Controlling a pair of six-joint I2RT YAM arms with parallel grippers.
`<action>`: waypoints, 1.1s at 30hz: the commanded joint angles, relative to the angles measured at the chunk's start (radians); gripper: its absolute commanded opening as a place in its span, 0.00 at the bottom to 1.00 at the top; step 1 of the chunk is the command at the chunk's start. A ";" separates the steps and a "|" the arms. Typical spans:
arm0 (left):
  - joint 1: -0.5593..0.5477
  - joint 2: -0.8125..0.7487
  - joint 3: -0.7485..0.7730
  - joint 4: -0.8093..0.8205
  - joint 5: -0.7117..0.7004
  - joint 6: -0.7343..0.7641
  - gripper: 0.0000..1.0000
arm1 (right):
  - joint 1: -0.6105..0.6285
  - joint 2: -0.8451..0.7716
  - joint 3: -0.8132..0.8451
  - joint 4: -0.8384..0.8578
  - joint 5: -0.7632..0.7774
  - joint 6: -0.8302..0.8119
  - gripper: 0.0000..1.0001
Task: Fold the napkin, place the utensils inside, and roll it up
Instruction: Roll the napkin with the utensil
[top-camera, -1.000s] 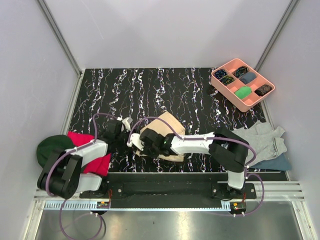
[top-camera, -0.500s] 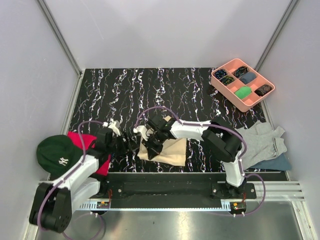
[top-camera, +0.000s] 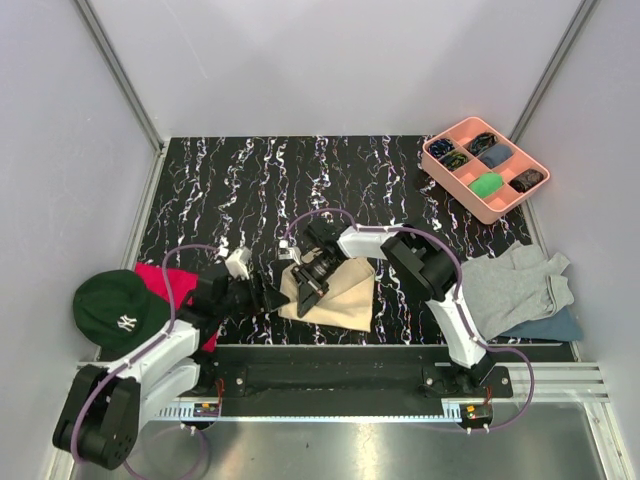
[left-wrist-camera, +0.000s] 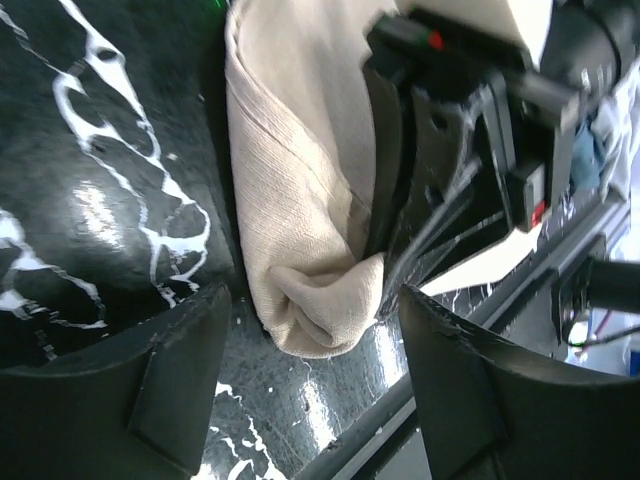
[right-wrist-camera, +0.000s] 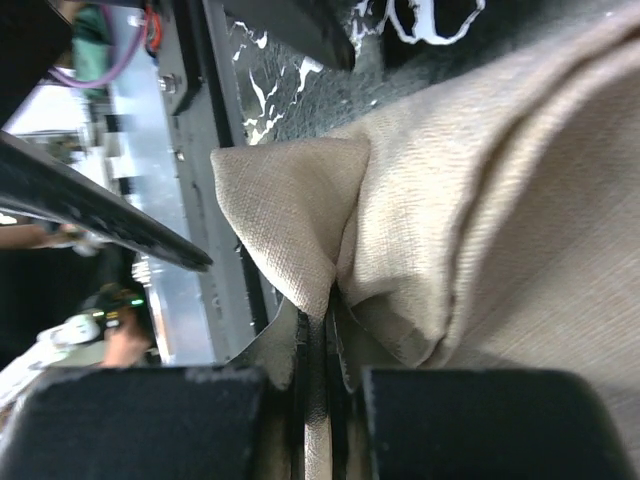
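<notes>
The beige napkin (top-camera: 345, 295) lies bunched and partly folded near the table's front edge. My right gripper (top-camera: 308, 288) is shut on a fold at its left end; in the right wrist view the cloth (right-wrist-camera: 480, 200) is pinched into a peak right at the gripper (right-wrist-camera: 325, 345). My left gripper (top-camera: 272, 298) is open just left of the napkin. In the left wrist view, the napkin's rounded corner (left-wrist-camera: 315, 315) sits ahead of the left gripper (left-wrist-camera: 310, 400), untouched by its fingers (left-wrist-camera: 150, 385). The utensils are hidden or out of view.
A red cloth (top-camera: 165, 282) and a green cap (top-camera: 115, 310) lie at the front left. Grey (top-camera: 515, 285) and blue (top-camera: 555, 326) cloths lie at the front right. A pink compartment tray (top-camera: 432, 152) sits at the back right. The black front rail (top-camera: 350, 356) runs right below the napkin.
My left gripper has opened wider, just beside the napkin's left end. The right arm has swung its elbow back, still holding the cloth.
</notes>
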 joint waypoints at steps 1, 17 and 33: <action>-0.034 0.072 0.003 0.153 0.047 0.032 0.66 | -0.027 0.075 0.061 -0.104 -0.044 -0.037 0.00; -0.076 0.167 0.045 0.096 -0.099 0.030 0.37 | -0.052 0.127 0.110 -0.155 -0.066 -0.066 0.00; -0.105 0.172 0.059 0.121 -0.162 0.043 0.55 | -0.053 0.132 0.119 -0.175 -0.077 -0.077 0.00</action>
